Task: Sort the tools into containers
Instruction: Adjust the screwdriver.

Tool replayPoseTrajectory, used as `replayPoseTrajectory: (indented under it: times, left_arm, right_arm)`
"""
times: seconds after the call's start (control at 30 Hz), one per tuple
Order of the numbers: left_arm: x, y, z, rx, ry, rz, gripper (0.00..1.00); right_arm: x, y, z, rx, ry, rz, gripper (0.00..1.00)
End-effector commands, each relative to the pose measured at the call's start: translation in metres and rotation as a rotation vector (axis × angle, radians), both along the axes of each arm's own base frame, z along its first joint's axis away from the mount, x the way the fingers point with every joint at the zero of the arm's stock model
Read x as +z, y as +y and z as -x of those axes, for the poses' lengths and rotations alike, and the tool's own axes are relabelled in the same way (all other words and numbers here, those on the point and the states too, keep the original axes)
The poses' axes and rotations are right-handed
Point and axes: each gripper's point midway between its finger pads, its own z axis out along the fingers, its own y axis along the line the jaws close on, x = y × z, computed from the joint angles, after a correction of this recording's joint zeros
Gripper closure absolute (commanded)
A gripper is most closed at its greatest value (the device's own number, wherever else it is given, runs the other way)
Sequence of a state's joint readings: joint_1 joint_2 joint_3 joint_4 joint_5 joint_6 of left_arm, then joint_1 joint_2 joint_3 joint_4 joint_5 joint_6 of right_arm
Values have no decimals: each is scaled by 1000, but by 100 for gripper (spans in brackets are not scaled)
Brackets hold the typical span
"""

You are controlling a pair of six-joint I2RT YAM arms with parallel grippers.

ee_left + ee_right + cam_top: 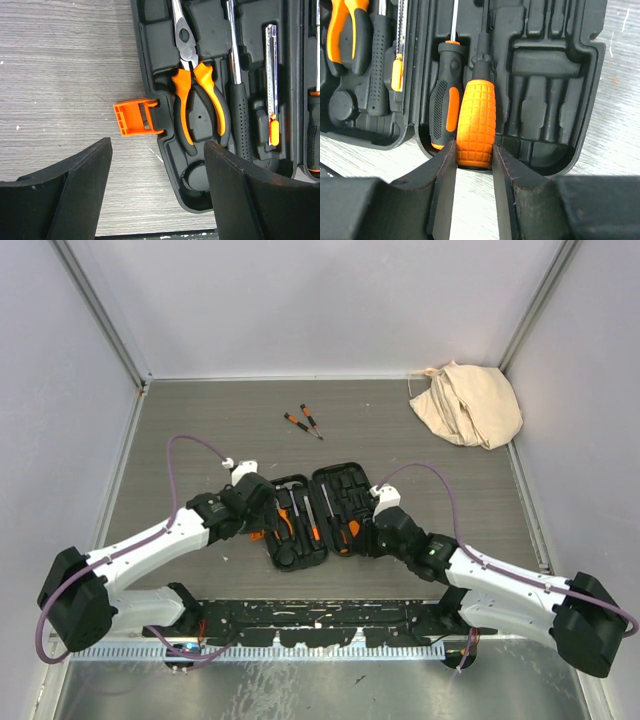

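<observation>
Clamped with the right hand (474,148) on the orange driver (476,117), squeezing both flanks of its knurled grip just above the butt. Runs straight away from that hand: butt nearest, by the near wall of the black tool case (560,75), shaft pointing up the right half toward the far end. Lies parallel to, and just beside, the black-and-orange screwdriver (445,107) bedded on its left. Looks lined up with a moulded slot, though cannot tell whether fully seated. Probably calls for a plain letting go and a straight pull back along that same axis, without twisting, so as not to drag the grip out of its bed.

Over at the left hand (157,150): spread wide, holding nothing, hovering at the case's left edge, straddling bare bench (60,75) on one side and the handle end of the pliers (197,107) on the other. Sits just short of the orange latch (132,117), jutting sideways from the rim.

Farther out, past the open case lying mid-bench between both hands: two loose screwdrivers (311,421), close together, slanted roughly alike. Well apart from either hand; nearer the left one, judging from overhead, so likely its pick. Beyond those, in the far right corner, a beige cloth bag (468,403).
</observation>
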State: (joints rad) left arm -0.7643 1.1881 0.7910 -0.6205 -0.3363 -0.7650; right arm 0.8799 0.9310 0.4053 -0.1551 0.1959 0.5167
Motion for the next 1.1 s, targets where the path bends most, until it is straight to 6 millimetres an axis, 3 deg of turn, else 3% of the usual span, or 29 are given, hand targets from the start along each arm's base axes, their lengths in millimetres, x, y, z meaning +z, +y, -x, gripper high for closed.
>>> replayPoseTrajectory:
  times: [0.0,0.47,0.73,0.83,0.93,1.07]
  left_arm:
    - [16,-12,-14,-6,-51,42,25]
    - [11,-13,-13,-9,-33,35,26]
    - [9,-14,-13,-16,-27,28,26]
    - [4,-16,-14,-22,-14,23,26]
    - [4,-18,-14,-27,-3,20,28]
    - [15,-22,-20,-63,-33,13,28]
  right_arm:
    - [9,12,-6,-33,-6,-82,99]
    - [-14,11,-3,-53,71,-23,97]
    - [-14,11,-4,-53,76,-18,97]
    - [-1,15,-6,-49,54,-48,97]
    - [28,18,-14,-32,-24,-74,98]
    - [68,-1,-35,-85,-188,-16,100]
